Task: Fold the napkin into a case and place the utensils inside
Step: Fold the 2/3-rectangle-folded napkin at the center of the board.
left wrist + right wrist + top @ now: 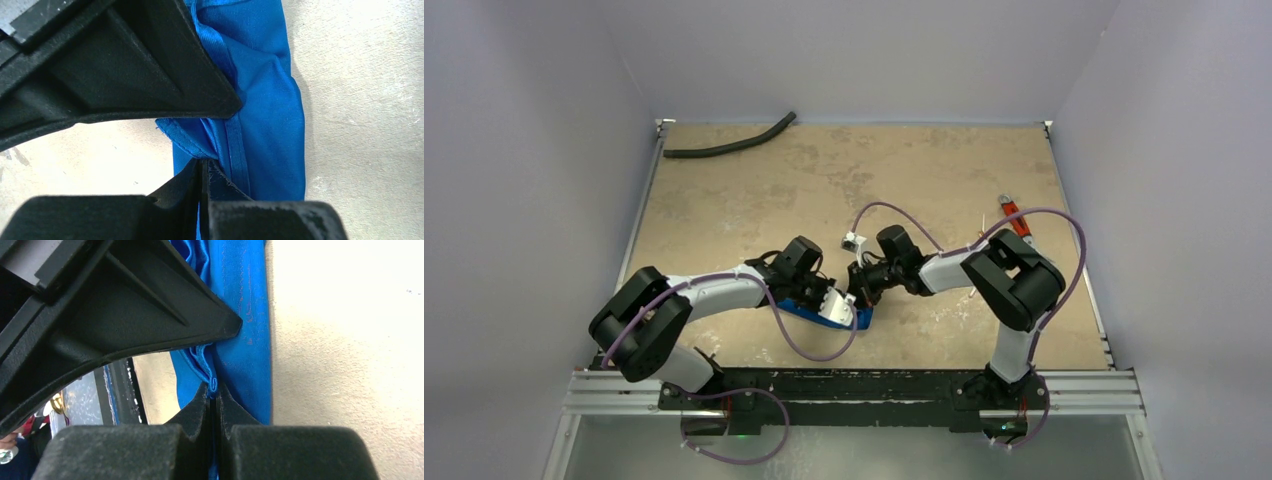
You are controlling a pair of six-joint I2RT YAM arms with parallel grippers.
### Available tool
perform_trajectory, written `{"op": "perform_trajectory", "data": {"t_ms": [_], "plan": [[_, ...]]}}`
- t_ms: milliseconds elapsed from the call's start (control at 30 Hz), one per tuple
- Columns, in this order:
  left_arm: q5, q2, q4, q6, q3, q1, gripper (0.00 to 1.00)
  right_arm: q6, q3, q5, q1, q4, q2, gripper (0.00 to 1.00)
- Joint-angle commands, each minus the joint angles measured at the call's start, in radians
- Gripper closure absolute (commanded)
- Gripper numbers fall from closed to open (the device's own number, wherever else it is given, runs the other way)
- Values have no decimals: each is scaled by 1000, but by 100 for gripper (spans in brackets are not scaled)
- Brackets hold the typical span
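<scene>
The blue napkin [802, 309] lies bunched and folded near the table's front middle, mostly hidden under my two grippers. In the left wrist view the napkin [272, 125] is a long folded strip with a hemmed edge, and my left gripper [206, 162] is shut on that hem. In the right wrist view my right gripper [214, 391] is shut on a pinched fold of the napkin [245, 335]. From above, my left gripper [839, 306] and right gripper [860, 296] meet tip to tip over the cloth. No utensils show clearly.
A black curved hose [729, 146] lies at the back left of the tan table [904, 180]. A red-handled wrench [1015, 219] lies at the right, by my right arm. The table's front rail [854, 385] is just in front of the napkin.
</scene>
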Motion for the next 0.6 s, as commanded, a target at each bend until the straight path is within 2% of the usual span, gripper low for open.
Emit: {"op": "perform_trajectory", "data": {"t_ms": [0,133,300,433,567], "plan": [[55,-3,-60,-3,9,-10,100,-45,26,-9,-3,-1,37,100],[-28,-13,67,-123,43,-7,100,-55,8,-6,-3,2,78,100],[-102,-39,105,-287,136,40,100,-54,-9,-7,-3,13,104,100],[-40,-105,6,-322,177,85,100,-53,-17,-9,-3,14,116,100],[131,-187,-245,-145,178,108,100,-48,-21,-17,-10,15,116,100]]}}
